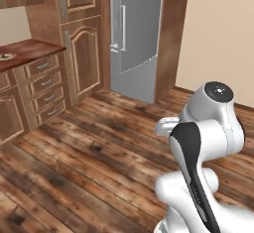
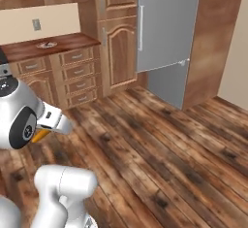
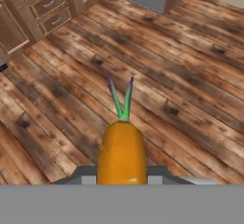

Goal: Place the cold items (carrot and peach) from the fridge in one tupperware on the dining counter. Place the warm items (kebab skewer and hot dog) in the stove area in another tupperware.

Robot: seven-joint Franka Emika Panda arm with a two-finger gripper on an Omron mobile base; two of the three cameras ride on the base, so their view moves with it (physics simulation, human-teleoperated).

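In the hand view an orange carrot [image 3: 121,151] with green leaves sticks out from between my fingers, pointing away over the wooden floor; my gripper [image 3: 121,178] is shut on it. A sliver of the orange carrot [image 2: 40,135] peeks from under the white hand in the right base view. The fridge [image 1: 136,33] stands ahead with its upper grey door open, and the fridge [image 2: 167,28] also appears at the upper right of the right base view. Peach, kebab skewer, hot dog and tupperware are out of view.
Wooden cabinets with drawers [image 1: 45,86] and a brown countertop [image 1: 27,51] line the left wall. A small round item [image 2: 47,44] lies on the counter. Open plank floor [image 1: 99,152] spreads between me and the fridge.
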